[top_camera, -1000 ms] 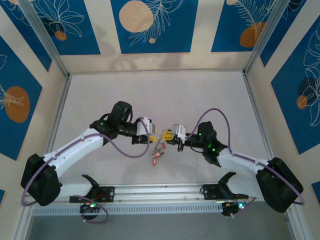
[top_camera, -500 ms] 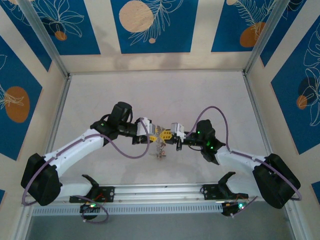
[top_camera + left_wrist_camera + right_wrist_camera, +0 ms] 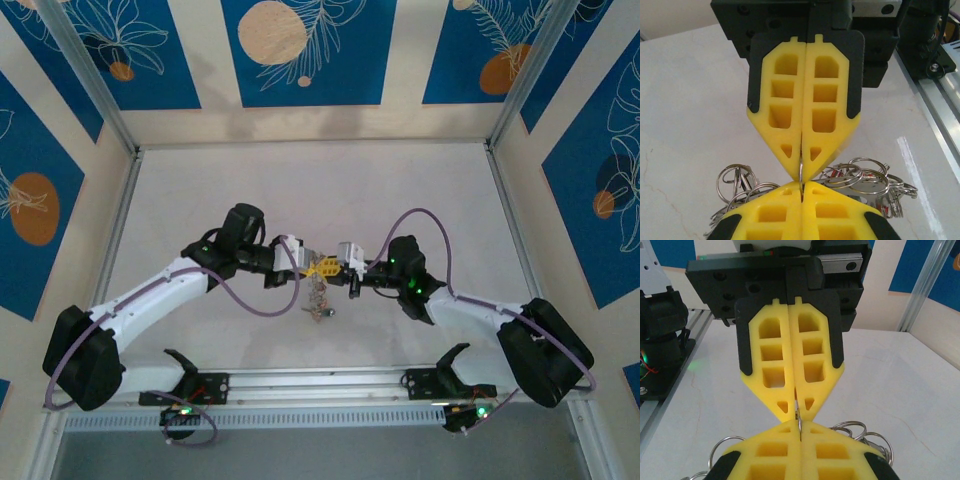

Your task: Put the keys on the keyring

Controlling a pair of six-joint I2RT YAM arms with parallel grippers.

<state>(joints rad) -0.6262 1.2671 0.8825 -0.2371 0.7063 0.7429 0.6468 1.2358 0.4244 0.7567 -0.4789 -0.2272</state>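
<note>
Your left hand [image 3: 801,192], right hand [image 3: 800,432] tip-to-tip; yellow cell-moulded fingers [image 3: 775,360] clamped on thin silvery wire keyring [image 3: 800,172]; keys [image 3: 319,303] bunched beneath.

keyring [image 3: 801,171]: thin silvery wire, edge-on, upright, pinched where left gripper [image 3: 313,268] and right gripper [image 3: 333,268] tips meet. keys [image 3: 318,300]: tangled bunch on small silver rings, hanging just below. Some red visible, other head colours unclear.

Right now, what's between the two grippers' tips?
A thin strip of keyring wire, edge-on, pinched by the left gripper and the right gripper; both wrist views show it.
</note>
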